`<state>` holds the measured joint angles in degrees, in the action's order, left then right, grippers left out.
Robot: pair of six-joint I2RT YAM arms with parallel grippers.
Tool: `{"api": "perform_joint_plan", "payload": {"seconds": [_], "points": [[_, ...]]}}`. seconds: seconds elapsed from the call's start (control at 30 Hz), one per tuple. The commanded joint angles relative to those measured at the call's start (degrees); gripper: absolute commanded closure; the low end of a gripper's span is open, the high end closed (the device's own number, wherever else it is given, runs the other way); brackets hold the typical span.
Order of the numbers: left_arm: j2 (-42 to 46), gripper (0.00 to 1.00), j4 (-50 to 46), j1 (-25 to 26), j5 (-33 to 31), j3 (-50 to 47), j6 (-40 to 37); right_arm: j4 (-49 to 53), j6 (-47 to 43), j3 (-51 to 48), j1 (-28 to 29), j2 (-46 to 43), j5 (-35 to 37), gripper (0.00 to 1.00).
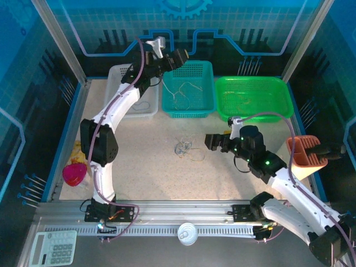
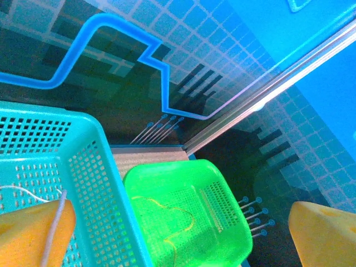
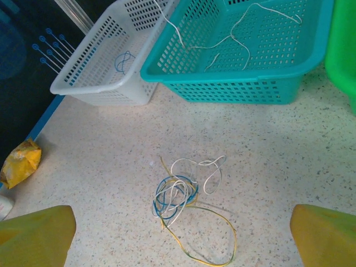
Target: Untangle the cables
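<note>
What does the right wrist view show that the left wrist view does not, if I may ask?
Right wrist: the tangled cables on the table, and a white basket holding a blue wire. Left wrist: a yellow wire lying inside the green basket, and the blue back wall. Both: the teal basket with white wire in it.

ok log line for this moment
left gripper open above teal basket | white cable across one finger | right gripper open, facing cables | cables tangled on table
</note>
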<state>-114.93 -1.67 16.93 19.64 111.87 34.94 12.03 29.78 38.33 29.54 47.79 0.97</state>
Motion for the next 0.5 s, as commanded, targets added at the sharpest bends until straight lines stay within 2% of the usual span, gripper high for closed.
{"api": "perform_joint_plan", "payload": {"seconds": [0.0, 0.23, 0.33, 0.47], "points": [[2.72, 0.01, -11.30, -0.06, 2.32, 6.48, -3.89, 0.82, 0.43, 2.48, -0.76, 2.11, 0.85, 0.00], [-7.89, 0.01, -34.70, 0.38, 6.20, 25.59, -9.06, -1.13, 1.57, 3.34, -0.71, 5.27, 0.72, 0.00], [-11.93, 0.01, -42.88, 1.23, 3.73, 30.09, -12.87, -1.29, 1.71, 3.38, -0.76, 5.29, 0.51, 0.00], [-14.34, 0.01, -47.81, 2.80, -1.65, 29.23, -17.55, -0.78, 1.54, 3.65, -0.73, 4.81, 0.34, 0.00]]}}
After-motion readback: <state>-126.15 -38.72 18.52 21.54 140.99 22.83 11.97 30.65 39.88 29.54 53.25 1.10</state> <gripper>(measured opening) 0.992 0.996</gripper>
